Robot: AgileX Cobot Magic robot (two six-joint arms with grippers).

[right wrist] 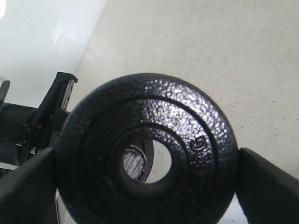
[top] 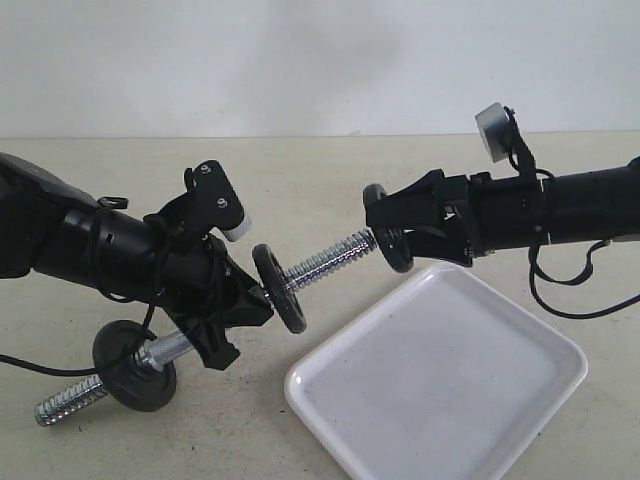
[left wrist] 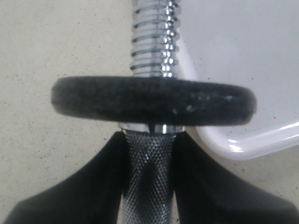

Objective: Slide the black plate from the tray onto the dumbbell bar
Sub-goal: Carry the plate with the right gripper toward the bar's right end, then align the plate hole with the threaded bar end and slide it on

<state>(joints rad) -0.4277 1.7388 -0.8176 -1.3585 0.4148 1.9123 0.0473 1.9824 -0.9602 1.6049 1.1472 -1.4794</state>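
Near the far corner of the white tray (top: pixel 545 395), lifted off it, the black plate (top: pixel 397 254) stands on edge with its rim pinched in the right gripper (top: pixel 393 232). Its flat face is turned toward the threaded tip of the dumbbell bar (top: pixel 325 262), whose long axis climbs from lower left to upper right. The plate is pebbled glossy black with raised rings round its hole, where the tip shows off-centre, though whether it has entered is hard to tell. The left gripper (top: pixel 228 322) is clamped on the bar's knurled middle between two like discs (top: pixel 293 290), and both arms reach in from the sides over the tabletop (top: pixel 300 170).
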